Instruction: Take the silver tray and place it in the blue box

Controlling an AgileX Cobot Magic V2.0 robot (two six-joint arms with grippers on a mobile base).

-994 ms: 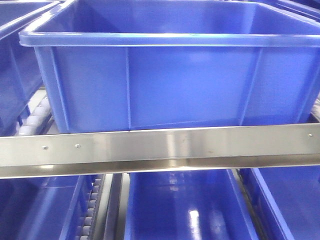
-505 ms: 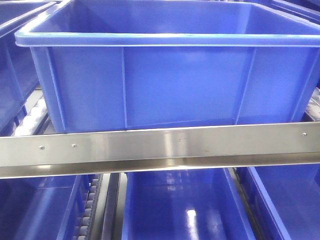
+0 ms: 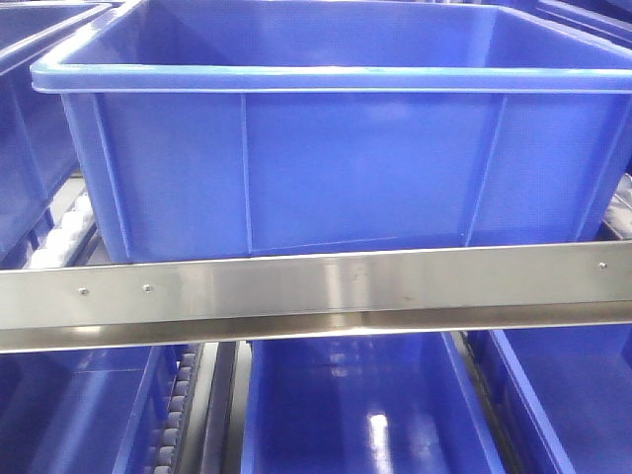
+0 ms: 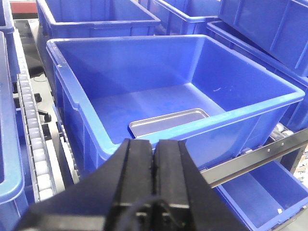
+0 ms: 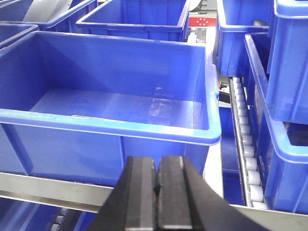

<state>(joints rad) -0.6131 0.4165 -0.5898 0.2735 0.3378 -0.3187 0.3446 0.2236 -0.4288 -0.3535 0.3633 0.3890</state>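
The blue box (image 3: 296,168) fills the front view, standing on the shelf behind a steel rail. In the left wrist view the silver tray (image 4: 166,123) lies flat on the floor of the blue box (image 4: 144,62), close to the near wall, which hides its near edge. My left gripper (image 4: 155,144) is shut and empty, just outside and above the box's near rim. My right gripper (image 5: 158,163) is also shut and empty, hanging in front of the near right corner of the blue box (image 5: 110,124). Neither gripper shows in the front view.
A steel rail (image 3: 316,286) runs across in front of the box. More blue crates stand behind (image 4: 96,14), to the right (image 5: 288,72) and on the level below (image 3: 365,415). Roller tracks (image 4: 31,130) (image 5: 245,144) flank the box.
A second ago the box and rail shifted slightly left in the front view. Since half a second ago nothing has visibly moved.
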